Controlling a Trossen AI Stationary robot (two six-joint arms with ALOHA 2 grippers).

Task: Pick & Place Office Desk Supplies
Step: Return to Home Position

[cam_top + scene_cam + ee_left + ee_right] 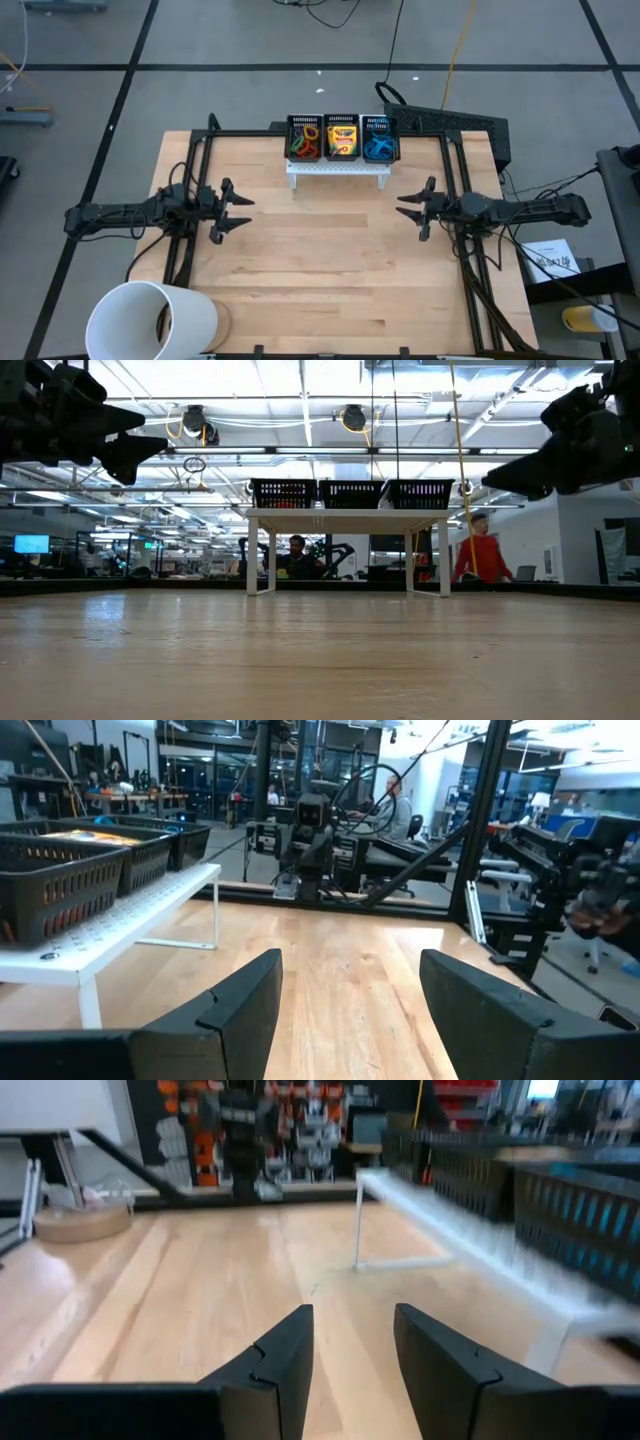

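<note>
Two claws hang empty above the desk [320, 270]; left claw [249, 212] spread at the left; on the shelf [335, 169], three bins [341, 117] hold red-and-orange rubber bands [305, 143], a crayon box [342, 140], blue bands [378, 149]; right claw [400, 206] spread at the right; sorting looks finished, no supplies left loose.

Overhead, low, wrists: shelf [338, 168] shared

Legible Crayola label on the crayon box
</note>
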